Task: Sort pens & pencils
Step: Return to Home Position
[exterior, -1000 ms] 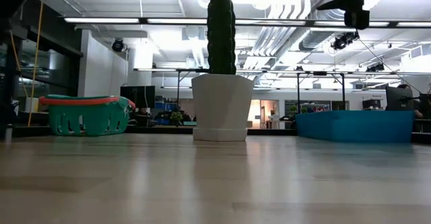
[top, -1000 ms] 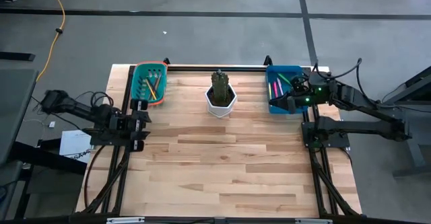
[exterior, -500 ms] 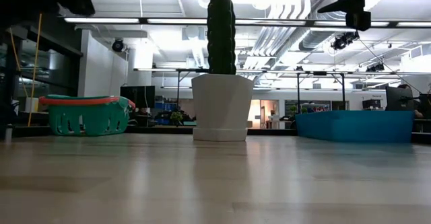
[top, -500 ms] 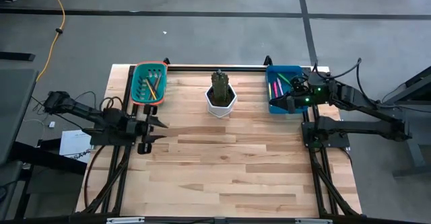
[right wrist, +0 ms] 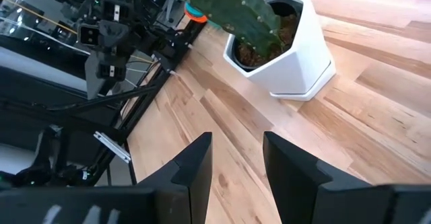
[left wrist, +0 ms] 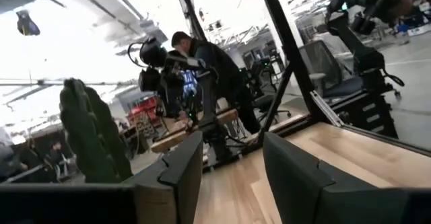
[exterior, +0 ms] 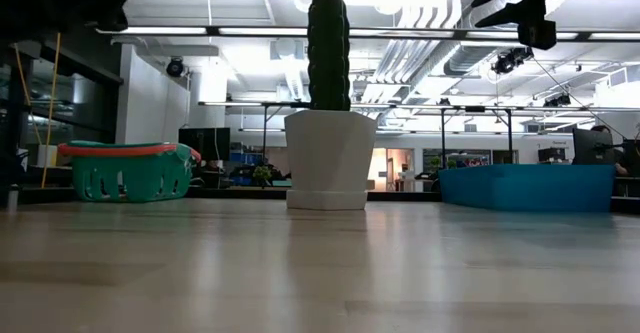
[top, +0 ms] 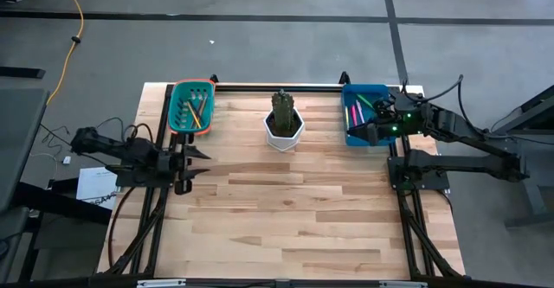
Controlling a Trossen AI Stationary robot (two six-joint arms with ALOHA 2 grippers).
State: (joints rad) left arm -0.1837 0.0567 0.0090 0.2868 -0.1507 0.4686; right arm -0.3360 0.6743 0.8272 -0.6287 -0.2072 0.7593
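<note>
- We see the pencils, thin orange, yellow and dark sticks, lying loosely crossed inside the green bin at the table's far left corner.
- The pens, pink and green sticks, lie side by side in the blue bin at the far right corner. A white cactus pot stands between the bins.
- We find no pen or pencil on the bare wood.
- The left gripper hovers over the table's left edge, just in front of the green bin. In its wrist view the fingers stand apart with nothing between them.
- The right gripper hangs by the blue bin's near corner. Its fingers are likewise spread and empty.
- We judge these sticks light, stiff and smooth, likely to roll or pivot if nudged.
- If one needed lifting, we would pinch it across the shaft near mid-length, so it hangs level and does not swing. A thin barrel leaves little to grip, and crossed neighbours could be dragged along.
</note>
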